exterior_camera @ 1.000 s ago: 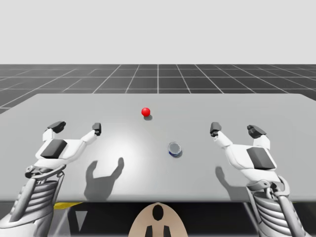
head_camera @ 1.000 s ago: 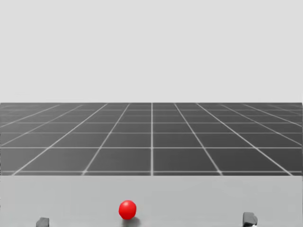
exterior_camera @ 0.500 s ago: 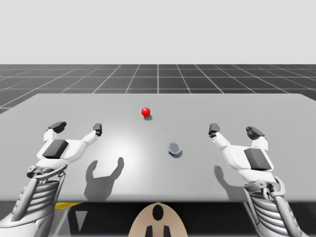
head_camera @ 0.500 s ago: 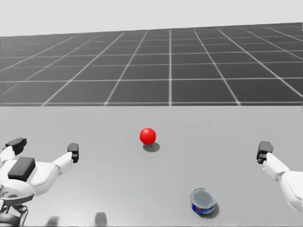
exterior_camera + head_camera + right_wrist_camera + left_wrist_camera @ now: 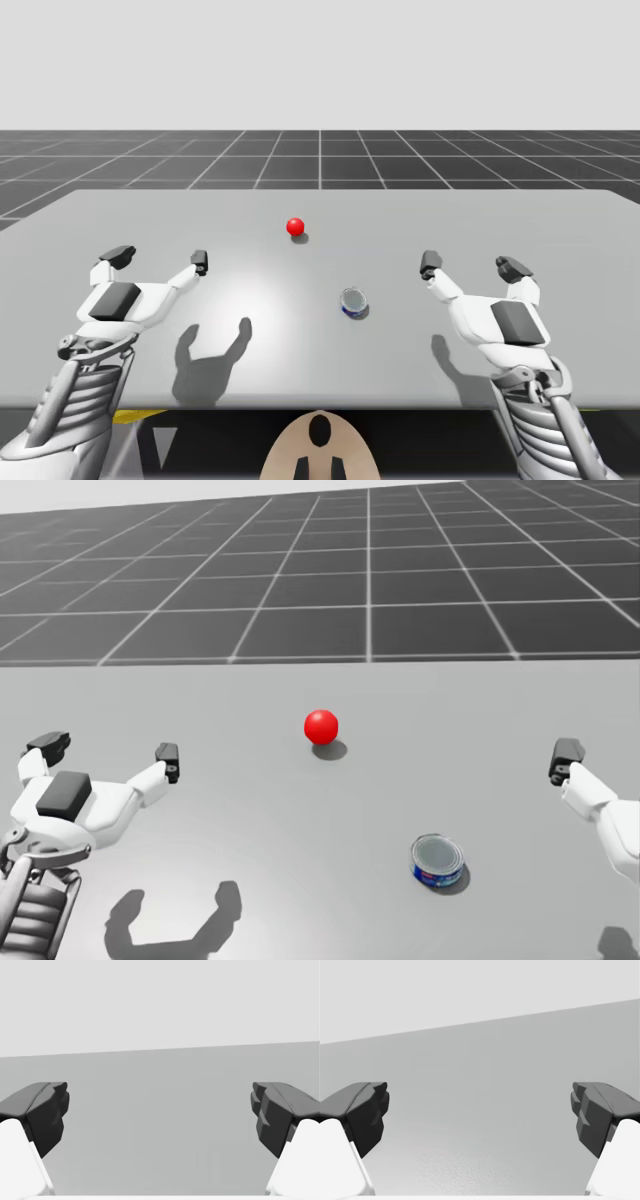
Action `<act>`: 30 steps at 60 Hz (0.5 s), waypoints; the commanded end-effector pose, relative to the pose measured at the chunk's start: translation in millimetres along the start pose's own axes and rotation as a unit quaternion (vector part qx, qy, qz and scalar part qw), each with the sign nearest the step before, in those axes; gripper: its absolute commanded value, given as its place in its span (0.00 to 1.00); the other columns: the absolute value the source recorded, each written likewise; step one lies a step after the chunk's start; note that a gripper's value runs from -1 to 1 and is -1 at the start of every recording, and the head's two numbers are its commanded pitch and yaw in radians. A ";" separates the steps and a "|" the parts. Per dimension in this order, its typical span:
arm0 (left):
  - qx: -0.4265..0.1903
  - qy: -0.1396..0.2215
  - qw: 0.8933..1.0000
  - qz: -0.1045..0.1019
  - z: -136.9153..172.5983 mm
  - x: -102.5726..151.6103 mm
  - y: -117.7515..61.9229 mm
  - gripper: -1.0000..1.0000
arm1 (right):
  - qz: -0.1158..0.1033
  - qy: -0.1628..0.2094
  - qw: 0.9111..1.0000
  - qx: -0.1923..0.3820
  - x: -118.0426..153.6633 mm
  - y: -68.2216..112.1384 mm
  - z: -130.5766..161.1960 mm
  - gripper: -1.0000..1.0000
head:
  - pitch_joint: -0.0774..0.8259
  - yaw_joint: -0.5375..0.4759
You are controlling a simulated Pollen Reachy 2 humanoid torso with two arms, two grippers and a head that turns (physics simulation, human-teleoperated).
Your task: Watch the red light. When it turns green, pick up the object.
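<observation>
Both sets of fingers were spread wide, nothing between them: left gripper (image 5: 158, 258) at the high view's lower left, right gripper (image 5: 472, 266) at lower right, hovering over the grey table (image 5: 560, 230). The small blue can (image 5: 353, 301) stood just right of centre, well apart from both. The red light (image 5: 295, 227) glowed above it, upper middle.

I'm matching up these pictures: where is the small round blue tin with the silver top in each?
High view: the small round blue tin, just right of centre.
Head view: the tin, lower right.
Shared landmark: the red ball light, behind it, to its left.
</observation>
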 end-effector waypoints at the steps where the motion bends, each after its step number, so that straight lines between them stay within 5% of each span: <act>1: 0.000 -0.002 1.000 0.000 0.4 0.3 -0.6 0.00 | -0.009 0.002 1.000 0.001 -2.2 3.7 1.4 0.00 | 0.55 0.63; 30: 0.002 -0.005 1.000 -0.001 0.8 0.4 -1.1 0.00 | -0.007 0.001 1.000 0.006 -3.1 4.7 1.9 0.00 | 0.55 0.63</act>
